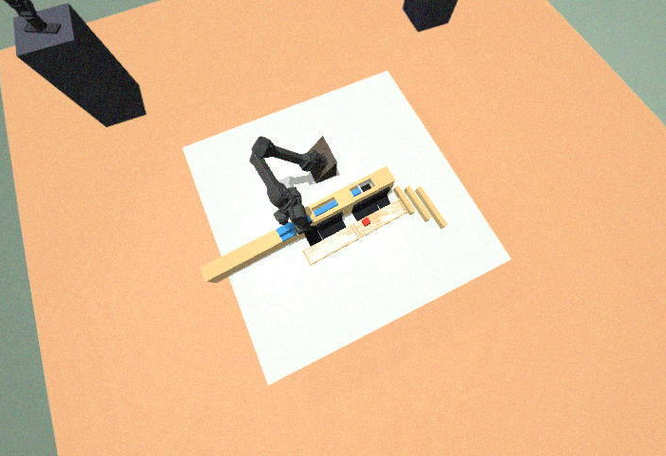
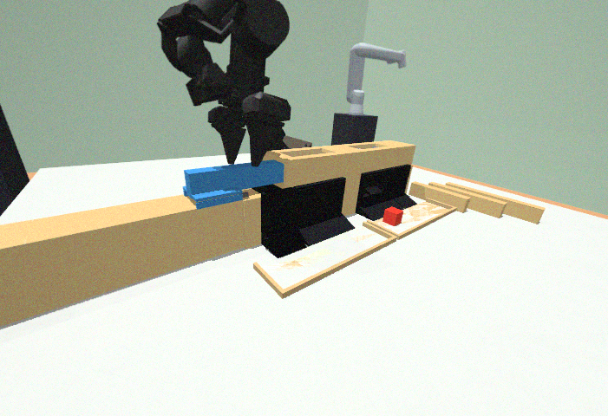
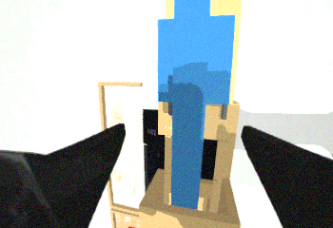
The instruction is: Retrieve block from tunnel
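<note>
While the spread gripper (image 1: 302,232) (image 2: 244,164) (image 3: 183,129) hangs over the blue bar (image 1: 286,229) (image 2: 234,176) (image 3: 187,157), the red block (image 1: 366,221) (image 2: 393,216) (image 3: 132,227) lies in a tray

Bent at its elbow, the black arm (image 1: 266,174) (image 2: 248,63) reaches out from its base and points its fingers down at the end of the wooden tunnel (image 1: 344,199) (image 2: 314,169) (image 3: 198,220). Those fingers stand wide apart with nothing between them. Small, bright red and cube-shaped, the block is outside the tunnel, well apart from the gripper, in the shallow wood-rimmed tray (image 1: 384,223) (image 2: 427,224) (image 3: 113,219) alongside. Only a sliver of it shows in the wrist view.
</note>
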Robot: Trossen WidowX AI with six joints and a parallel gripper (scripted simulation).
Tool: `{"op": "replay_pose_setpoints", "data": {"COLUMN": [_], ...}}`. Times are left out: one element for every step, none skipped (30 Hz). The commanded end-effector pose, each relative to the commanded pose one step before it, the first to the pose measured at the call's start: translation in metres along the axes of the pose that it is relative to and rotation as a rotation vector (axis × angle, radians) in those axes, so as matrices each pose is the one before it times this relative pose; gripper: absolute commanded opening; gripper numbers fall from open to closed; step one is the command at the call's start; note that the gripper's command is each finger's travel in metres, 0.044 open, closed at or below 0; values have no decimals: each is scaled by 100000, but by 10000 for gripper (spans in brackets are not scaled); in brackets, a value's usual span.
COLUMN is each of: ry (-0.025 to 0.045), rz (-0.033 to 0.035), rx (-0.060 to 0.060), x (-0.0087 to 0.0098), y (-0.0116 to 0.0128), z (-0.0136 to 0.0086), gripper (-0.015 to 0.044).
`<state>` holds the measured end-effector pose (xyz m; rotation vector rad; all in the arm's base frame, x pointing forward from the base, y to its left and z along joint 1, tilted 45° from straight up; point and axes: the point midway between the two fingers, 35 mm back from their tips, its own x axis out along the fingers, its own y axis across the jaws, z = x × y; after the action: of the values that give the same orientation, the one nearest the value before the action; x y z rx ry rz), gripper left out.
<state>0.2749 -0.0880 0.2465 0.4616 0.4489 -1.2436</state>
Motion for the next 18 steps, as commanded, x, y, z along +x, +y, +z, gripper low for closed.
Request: {"op": "replay_pose_setpoints", "data": {"ry": [604,4,1,-2,-5,-8,-12,-15,-18,-21,-25,-28,-31,-35,-38,-41,-36,-341], "rz": [-421,1,1,2,3,4,5,6,7,7,8,9,9,10,10,11,9,167], "rx": [-516,6,5,5,4,3,3,2,1,1,0,-1,-1,-2,-3,-4,-4,415], "x": [703,156,155,155,155,155,154,154,154,154,153,153,153,153,152,152,121,-547], "y": [-208,-25,-26,-27,-28,-29,-30,-31,-32,-33,-34,-35,-36,-37,-38,-39,-32,220], "z": [-238,-30,-29,-29,-28,-28,-27,-27,-26,-26,-25,-25,-25,-24,-24,-23,-18,176], "gripper": [440,440,440,440,440,440,440,440,440,440,440,440,440,440,440,440,440,414]}}
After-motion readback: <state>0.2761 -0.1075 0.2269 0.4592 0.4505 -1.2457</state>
